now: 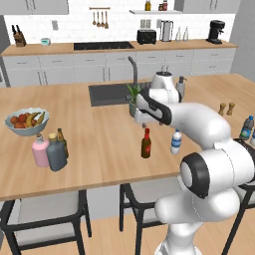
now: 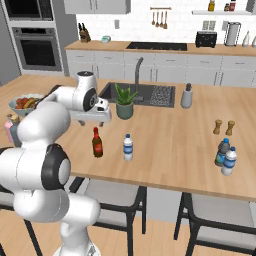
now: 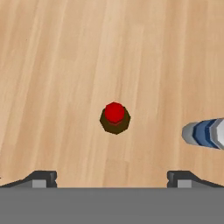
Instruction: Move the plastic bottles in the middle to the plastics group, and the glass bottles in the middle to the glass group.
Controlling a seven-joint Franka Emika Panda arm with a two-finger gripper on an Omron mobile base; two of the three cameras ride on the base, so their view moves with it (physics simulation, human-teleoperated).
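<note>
Your end effector [image 3: 111, 175] hangs open above but just short of the upright red-capped brown bottle [image 3: 114, 118]; move forward over it, then descend along its axis.

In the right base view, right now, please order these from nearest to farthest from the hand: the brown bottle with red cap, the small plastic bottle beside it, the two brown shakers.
Measured from the hand:
1. Brown bottle with red cap, standing on the counter just below the hand.
2. Small plastic bottle, next to it on the right.
3. Two brown shakers, far off on the right side of the counter.
</note>
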